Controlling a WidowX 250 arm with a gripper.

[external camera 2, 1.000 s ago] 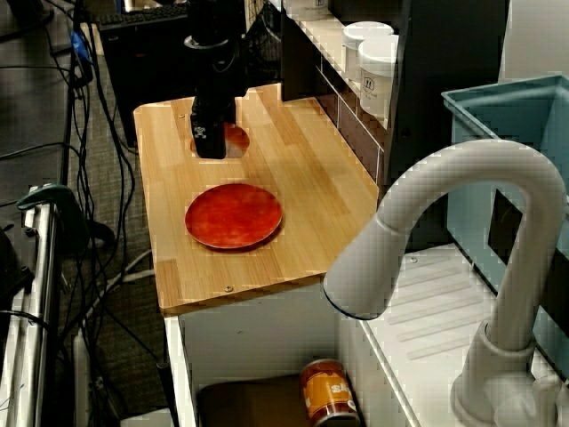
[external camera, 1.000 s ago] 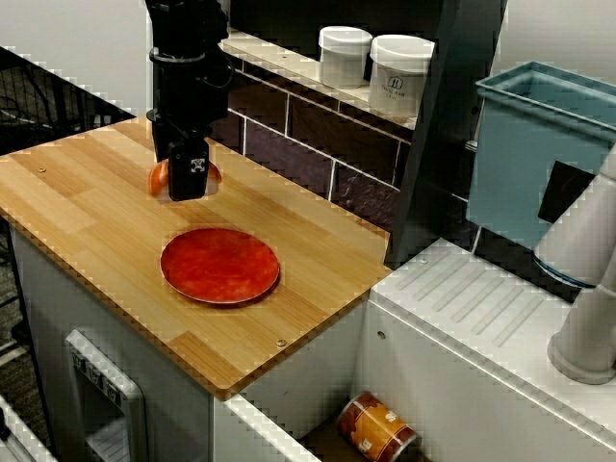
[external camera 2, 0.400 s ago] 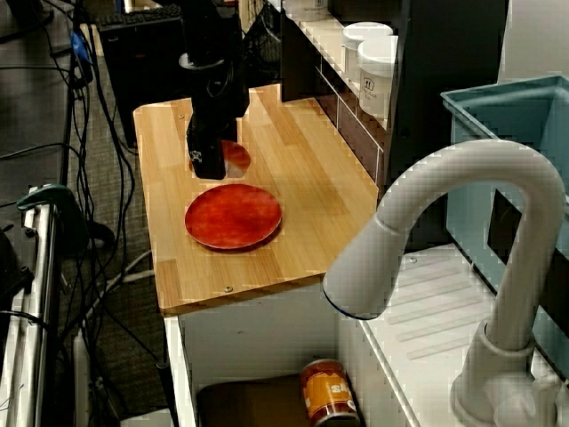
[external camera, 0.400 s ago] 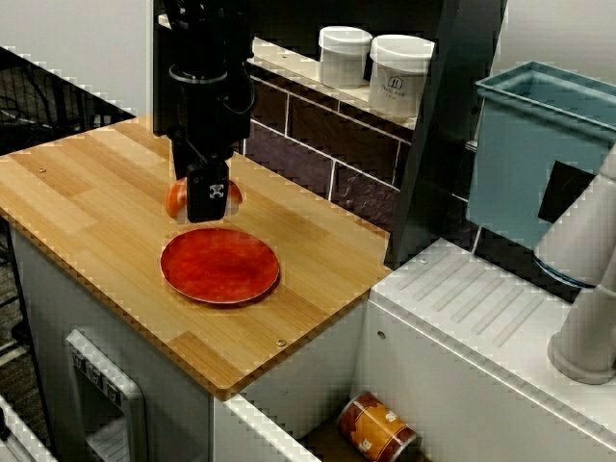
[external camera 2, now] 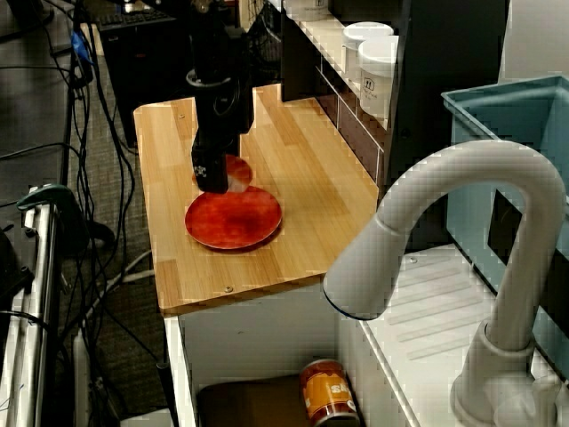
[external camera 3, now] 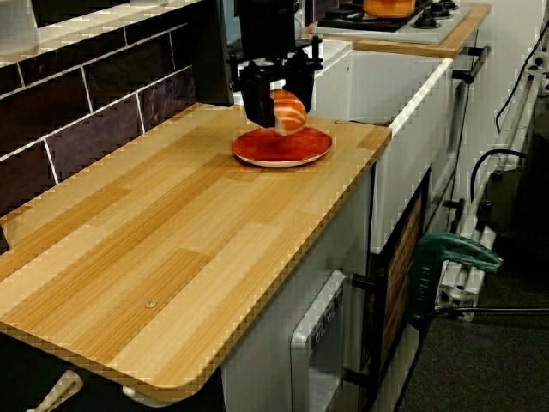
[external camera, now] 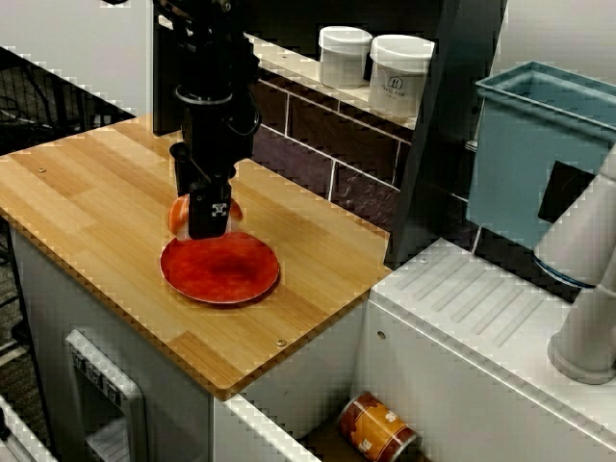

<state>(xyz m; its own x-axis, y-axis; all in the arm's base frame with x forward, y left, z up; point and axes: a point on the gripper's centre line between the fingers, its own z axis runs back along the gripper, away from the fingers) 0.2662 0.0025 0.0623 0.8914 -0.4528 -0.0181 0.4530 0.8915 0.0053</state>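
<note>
In the view from high over the counter's front, the claw (external camera: 210,216) was closed on an orange-and-white sushi piece (external camera: 179,214), which showed on either side of the dark fingers. The red plate (external camera: 231,274) lay directly below the claw and toward the camera from it, with the claw over the plate's far rim. A second earlier the claw had stood farther back and to the left over bare wood, well apart from the plate; it had since come across and lower. The plate had not shifted. Two white jars (external camera: 345,56) stood on the shelf up and to the right of the claw.

In the view over the faucet, the claw (external camera 2: 212,174) hung above the plate's (external camera 2: 236,222) far edge, with the sushi piece (external camera 2: 238,169) just beside the fingers. Earlier it had been farther up the wooden counter (external camera 2: 169,258). The white faucet (external camera 2: 444,178) filled the foreground, well apart from the claw.

In the low view along the counter, the claw (external camera 3: 276,106) pinched the sushi piece (external camera 3: 289,112), which was tilted and held clear of the plate (external camera 3: 296,151) right under it.
</note>
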